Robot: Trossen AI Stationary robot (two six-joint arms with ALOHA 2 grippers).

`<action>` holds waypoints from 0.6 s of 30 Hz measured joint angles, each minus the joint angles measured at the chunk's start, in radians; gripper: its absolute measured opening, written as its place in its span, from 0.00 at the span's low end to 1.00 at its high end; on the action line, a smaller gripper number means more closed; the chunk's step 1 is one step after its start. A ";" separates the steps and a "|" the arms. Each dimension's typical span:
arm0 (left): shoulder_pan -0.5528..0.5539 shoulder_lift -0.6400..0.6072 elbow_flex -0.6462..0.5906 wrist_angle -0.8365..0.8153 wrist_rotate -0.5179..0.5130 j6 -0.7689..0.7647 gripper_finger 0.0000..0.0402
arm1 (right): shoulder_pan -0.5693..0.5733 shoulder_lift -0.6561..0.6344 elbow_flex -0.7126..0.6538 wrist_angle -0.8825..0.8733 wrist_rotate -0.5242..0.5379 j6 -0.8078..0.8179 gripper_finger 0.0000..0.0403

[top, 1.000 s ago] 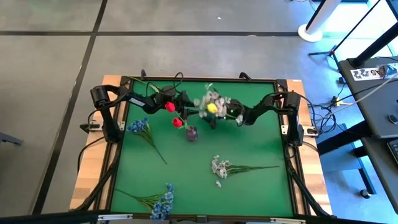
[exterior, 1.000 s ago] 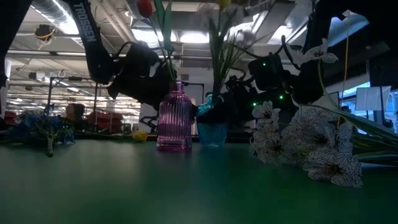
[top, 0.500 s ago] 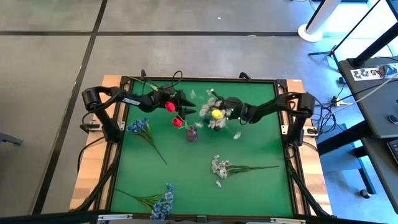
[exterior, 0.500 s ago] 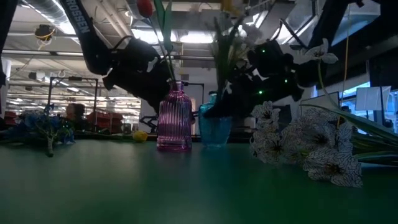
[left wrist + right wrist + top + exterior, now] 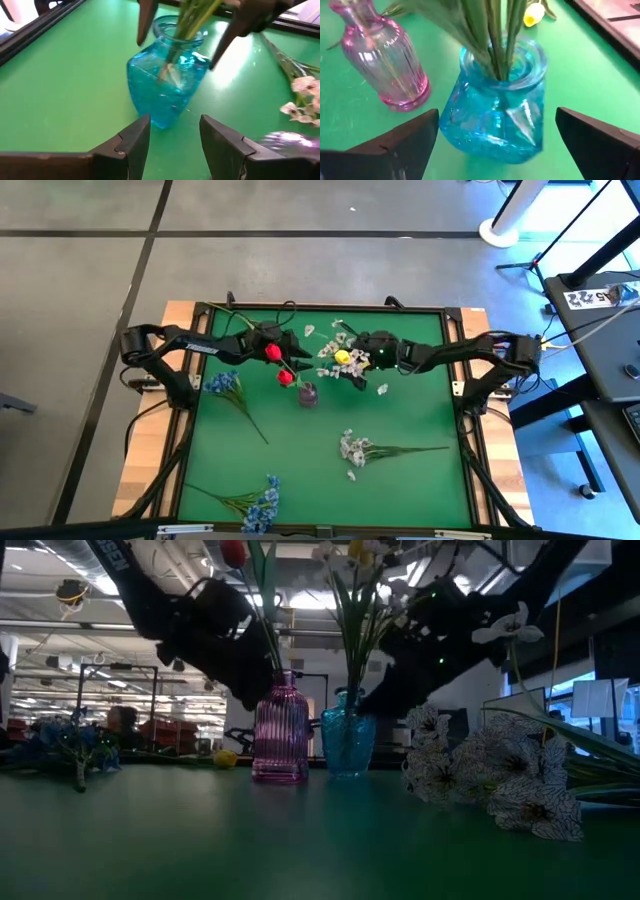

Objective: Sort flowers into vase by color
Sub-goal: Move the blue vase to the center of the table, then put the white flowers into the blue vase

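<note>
Two slim matte-black jointed arms, each built of rounded motor housings linked by thin tubes, with black cables trailing off their bases. The left arm (image 5: pixel 130 580) carries white block lettering. Each pincer ends in two flat, tapering dark fingers (image 5: pixel 131 145) with angular tips

Legible text, one item: white capital letters on the dark arm (image 5: pixel 118 562) at the upper left of the low view, partly cut off by the edge, too incomplete to read. Nothing else readable.
</note>
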 joint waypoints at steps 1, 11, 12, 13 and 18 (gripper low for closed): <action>-0.005 -0.015 0.000 -0.012 -0.001 0.000 0.42 | 0.000 -0.021 0.000 -0.027 0.009 -0.004 0.99; -0.065 -0.125 0.000 -0.048 -0.079 -0.025 0.42 | 0.000 -0.223 -0.001 -0.395 0.099 -0.033 0.99; -0.073 -0.130 -0.001 -0.052 -0.080 -0.031 0.42 | 0.000 -0.242 -0.001 -0.425 0.100 -0.033 0.99; -0.083 -0.133 -0.001 -0.046 -0.087 -0.035 0.42 | 0.000 -0.265 -0.001 -0.454 0.101 -0.030 0.99; -0.130 -0.150 -0.001 -0.050 -0.131 -0.057 0.42 | 0.000 -0.379 -0.001 -0.549 0.138 -0.028 0.99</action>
